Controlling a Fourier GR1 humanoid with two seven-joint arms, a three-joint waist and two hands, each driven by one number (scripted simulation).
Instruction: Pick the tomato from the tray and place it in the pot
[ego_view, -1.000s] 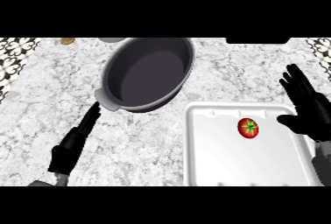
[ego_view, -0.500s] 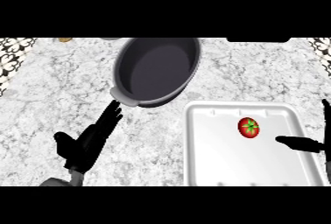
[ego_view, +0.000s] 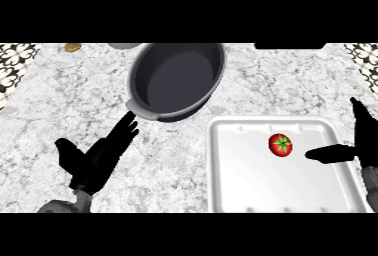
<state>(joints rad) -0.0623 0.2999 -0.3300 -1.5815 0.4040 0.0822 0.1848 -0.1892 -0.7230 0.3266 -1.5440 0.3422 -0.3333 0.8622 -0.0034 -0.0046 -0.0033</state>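
Observation:
A red tomato with a green stem lies in the upper middle part of the white tray. The dark grey pot stands empty beyond the tray, up and to the left. My right hand is at the tray's right edge, open, its thumb pointing left toward the tomato with a small gap between them. My left hand is open over the counter, fingers straight, their tips close to the pot's near handle.
The counter is mottled grey marble. A small brown object and a grey round thing sit at the far edge. Patterned tiles border the left and right sides.
My right hand has shifted right toward the view's edge, thumb now aimed at the tomato. My left hand has turned from edge-on to palm showing and risen toward the pot. The tomato has not moved.

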